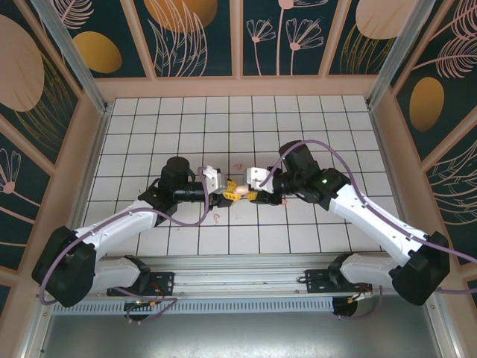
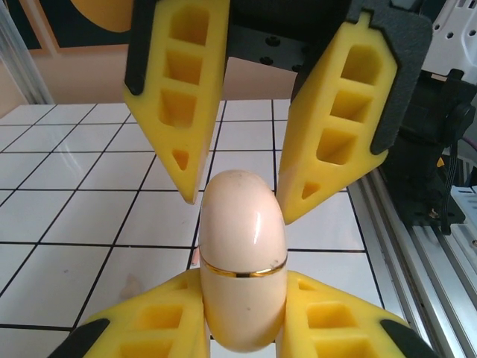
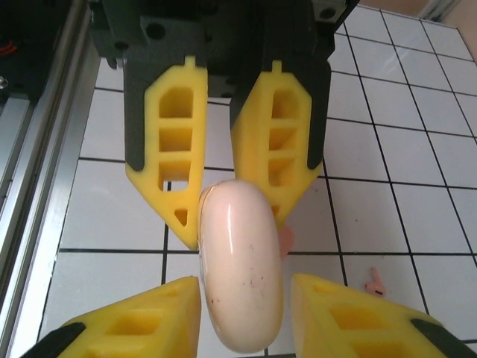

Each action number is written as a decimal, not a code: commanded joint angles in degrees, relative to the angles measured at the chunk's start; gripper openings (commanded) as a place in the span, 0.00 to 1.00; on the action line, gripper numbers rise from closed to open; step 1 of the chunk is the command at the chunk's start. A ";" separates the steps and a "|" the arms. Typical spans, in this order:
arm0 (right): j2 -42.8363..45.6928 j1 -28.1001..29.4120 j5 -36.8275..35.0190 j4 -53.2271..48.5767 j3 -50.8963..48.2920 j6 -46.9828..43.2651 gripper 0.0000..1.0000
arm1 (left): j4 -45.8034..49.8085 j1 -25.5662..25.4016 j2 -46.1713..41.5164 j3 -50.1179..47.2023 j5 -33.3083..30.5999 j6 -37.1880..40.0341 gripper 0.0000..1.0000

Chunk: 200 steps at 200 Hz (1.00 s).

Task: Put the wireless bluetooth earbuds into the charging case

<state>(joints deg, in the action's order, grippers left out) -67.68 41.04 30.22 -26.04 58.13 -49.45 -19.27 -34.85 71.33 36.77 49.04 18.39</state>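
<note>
Beige case [image 2: 242, 253], one, pinched in left fingers [image 2: 160, 328]; right fingers [image 2: 182, 97] spread around it; two loose earbuds [image 1: 216, 218] [image 1: 239, 164] on tiles.

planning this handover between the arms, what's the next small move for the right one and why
Probably ease the right end effector straight back off the charging case. The left end effector is closed on the case, while the right one's fingers stand slightly parted beside it, adding no hold. Backing away would free it for the pink earbud lying on the tiles.
</note>
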 commanded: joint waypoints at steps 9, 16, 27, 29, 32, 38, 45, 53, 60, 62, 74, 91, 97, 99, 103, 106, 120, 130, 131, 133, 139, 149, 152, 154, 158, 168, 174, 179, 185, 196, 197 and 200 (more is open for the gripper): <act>1.66 -0.74 3.62 4.26 -0.53 1.95 0.38 | 0.14 -0.33 0.21 1.62 0.78 0.76 0.22; 1.92 -1.15 4.15 4.77 -0.71 2.26 0.38 | 0.30 -0.32 0.21 1.55 0.63 0.87 0.22; 2.28 -1.89 4.95 5.68 -1.06 2.81 0.38 | 0.46 -0.39 0.21 1.57 0.54 1.02 0.22; 2.38 -2.03 5.12 5.79 -1.10 2.96 0.38 | 0.52 -0.48 0.21 1.60 0.53 1.03 0.22; 2.39 -2.26 5.26 6.02 -1.18 3.08 0.38 | 0.48 -0.49 0.20 1.50 0.53 1.11 0.22; 2.52 -2.59 5.45 6.32 -1.39 3.31 0.38 | 0.54 -0.60 0.21 1.41 0.53 1.12 0.22; 2.63 -3.10 5.47 6.75 -1.53 3.57 0.38 | 0.46 -0.65 0.21 1.41 0.45 1.23 0.22; 2.70 -3.59 5.53 7.29 -1.72 3.96 0.38 | 0.50 -0.67 0.21 1.46 0.38 1.29 0.22; 2.84 -4.17 5.48 7.93 -2.08 4.29 0.38 | 0.53 -0.74 0.20 1.42 0.43 1.29 0.22; 2.85 -4.31 5.43 8.11 -2.17 4.45 0.38 | 0.48 -0.74 0.19 1.40 0.44 1.29 0.22; 3.06 -5.10 5.12 9.28 -2.74 5.37 0.38 | 0.51 -0.86 0.18 1.44 0.36 1.29 0.22; 3.15 -6.03 5.53 10.57 -3.28 6.58 0.38 | 0.56 -0.87 0.02 1.46 0.41 1.36 0.22; 3.24 -6.22 5.79 10.94 -3.48 6.96 0.38 | 0.51 -0.90 0.04 1.41 0.38 1.33 0.22; 3.19 -6.36 5.92 10.93 -3.47 7.03 0.38 | 0.54 -0.85 0.04 1.42 0.36 1.33 0.22; 3.17 -6.40 6.18 11.01 -3.48 7.15 0.38 | 0.51 -0.93 -0.01 1.46 0.36 1.33 0.22; 3.31 -6.48 6.36 11.08 -3.57 7.17 0.38 | 0.50 -0.92 -0.05 1.34 0.33 1.27 0.22; 3.74 -7.04 8.64 10.68 -3.57 7.10 0.39 | 0.46 -0.93 -0.05 1.34 -0.08 1.21 0.22; 4.42 -7.62 11.82 9.94 -3.81 6.23 0.41 | 0.45 -0.98 -0.05 1.37 -0.42 1.12 0.22; 4.50 -7.72 12.20 9.91 -3.86 6.13 0.41 | 0.46 -1.00 -0.05 1.37 -0.43 1.12 0.22; 4.62 -7.81 12.75 9.81 -3.87 5.97 0.42 | 0.41 -1.01 -0.05 1.37 -0.50 1.12 0.22; 5.14 -8.03 14.48 9.58 -4.18 5.65 0.43 | 0.38 -1.00 -0.07 1.33 -0.50 1.13 0.22; 5.91 -8.17 16.70 9.52 -4.86 5.13 0.44 | 0.28 -0.98 -0.05 1.30 -0.47 1.03 0.22; 6.08 -8.17 17.18 9.50 -4.95 5.01 0.45 | 0.11 -0.99 -0.03 1.33 -0.49 1.03 0.22; 6.16 -8.17 17.47 9.49 -5.09 4.99 0.46 | 0.08 -0.96 0.00 1.34 -0.47 0.97 0.22; 6.27 -8.17 17.93 9.43 -5.28 4.98 0.49 | 0.02 -0.99 0.03 1.29 -0.45 0.94 0.22; 6.18 -8.21 18.61 9.11 -5.31 4.99 0.53 | -0.25 -0.96 0.08 1.29 -0.27 0.78 0.22; 5.88 -8.18 18.73 8.80 -5.27 5.05 0.55 | -0.55 -0.99 0.14 1.28 -0.17 0.77 0.22; 5.49 -8.17 18.73 8.62 -5.08 5.07 0.56 | -0.67 -0.93 0.13 1.20 -0.05 0.70 0.22; 5.01 -8.06 18.59 8.35 -4.85 5.12 0.57 | -0.77 -0.99 0.17 1.19 0.07 0.70 0.22; 3.92 -7.98 18.46 7.63 -4.12 4.88 0.58 | -0.77 -1.01 0.28 1.19 0.18 0.71 0.22; 3.85 -7.94 18.47 7.56 -4.05 4.84 0.58 | -0.77 -0.96 0.29 1.19 0.23 0.74 0.22; 3.47 -7.83 18.40 7.31 -3.86 4.76 0.58 | -0.73 -0.98 0.28 1.21 0.24 0.64 0.22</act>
<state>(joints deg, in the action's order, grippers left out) -62.57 33.19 45.82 -17.85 53.49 -44.23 -19.05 -35.59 71.33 36.77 48.12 18.44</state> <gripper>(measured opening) 0.573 0.222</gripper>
